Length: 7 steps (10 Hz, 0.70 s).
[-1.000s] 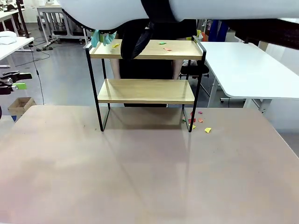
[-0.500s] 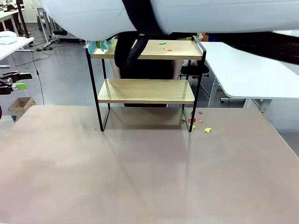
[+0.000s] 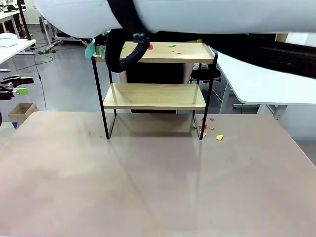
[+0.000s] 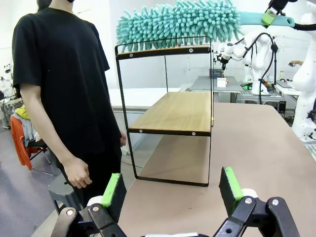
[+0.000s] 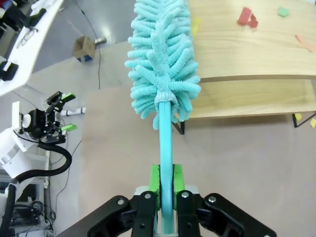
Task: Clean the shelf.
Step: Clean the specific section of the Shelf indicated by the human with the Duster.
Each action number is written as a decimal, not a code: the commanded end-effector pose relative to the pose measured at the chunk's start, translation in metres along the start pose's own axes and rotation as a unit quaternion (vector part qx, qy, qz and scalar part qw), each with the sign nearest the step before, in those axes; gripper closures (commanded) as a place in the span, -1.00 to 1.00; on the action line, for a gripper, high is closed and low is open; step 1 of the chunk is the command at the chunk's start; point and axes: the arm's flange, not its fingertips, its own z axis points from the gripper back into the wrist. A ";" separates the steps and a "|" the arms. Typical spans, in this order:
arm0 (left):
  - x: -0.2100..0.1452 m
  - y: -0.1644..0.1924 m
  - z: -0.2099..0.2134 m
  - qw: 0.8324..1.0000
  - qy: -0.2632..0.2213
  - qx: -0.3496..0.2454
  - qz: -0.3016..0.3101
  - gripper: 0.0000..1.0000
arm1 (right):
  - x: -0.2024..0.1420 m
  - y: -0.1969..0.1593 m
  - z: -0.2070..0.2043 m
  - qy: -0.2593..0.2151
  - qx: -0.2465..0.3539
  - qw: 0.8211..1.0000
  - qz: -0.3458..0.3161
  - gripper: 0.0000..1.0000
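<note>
The shelf (image 3: pixel 154 96) stands at the table's far side, with a few paper scraps (image 3: pixel 172 48) on its top board. In the right wrist view my right gripper (image 5: pixel 166 183) is shut on the teal handle of a fluffy teal duster (image 5: pixel 160 64). The duster's head lies over the left end of the top board (image 5: pixel 247 54), beside red scraps (image 5: pixel 245 16) and a green one. The duster (image 3: pixel 92 48) pokes out past the shelf's left post. My left gripper (image 4: pixel 171 188) hangs open and empty off the shelf's (image 4: pixel 173 111) end, well away from it.
A person in a black T-shirt (image 4: pixel 64 74) stands close behind the shelf. More coloured scraps (image 3: pixel 210 129) lie on the table by the shelf's right legs. White tables (image 3: pixel 261 74) stand to the right and far left. My right arm crosses above the shelf.
My right arm has moved slightly left and down, with the duster still at the top board's left end. A red scrap now shows on the top board. The left gripper has not moved.
</note>
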 end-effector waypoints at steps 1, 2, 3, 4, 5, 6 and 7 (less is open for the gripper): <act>0.003 -0.002 0.000 1.000 -0.001 0.001 -0.003 -1.00 | 0.028 0.035 -0.011 0.014 -0.009 1.000 0.011 0.74; 0.003 -0.002 0.000 1.000 -0.001 0.001 -0.003 -1.00 | 0.031 0.034 -0.014 0.024 -0.012 1.000 0.008 0.74; 0.003 -0.002 0.000 1.000 -0.001 0.001 -0.003 -1.00 | 0.034 0.032 -0.016 0.031 -0.014 0.999 -0.001 0.74; 0.003 -0.002 0.000 1.000 -0.001 0.001 -0.003 -1.00 | 0.034 0.032 -0.018 0.048 -0.030 0.998 -0.007 0.74; 0.003 -0.002 0.000 1.000 -0.001 0.001 -0.003 -1.00 | 0.008 0.007 -0.015 0.016 -0.011 1.000 -0.001 0.74; 0.003 -0.002 0.000 1.000 -0.001 0.001 -0.003 -1.00 | 0.008 0.007 -0.015 0.016 -0.011 1.000 -0.001 0.74; 0.003 -0.002 0.000 1.000 -0.001 0.001 -0.003 -1.00 | 0.008 0.007 -0.015 0.016 -0.011 1.000 -0.001 0.74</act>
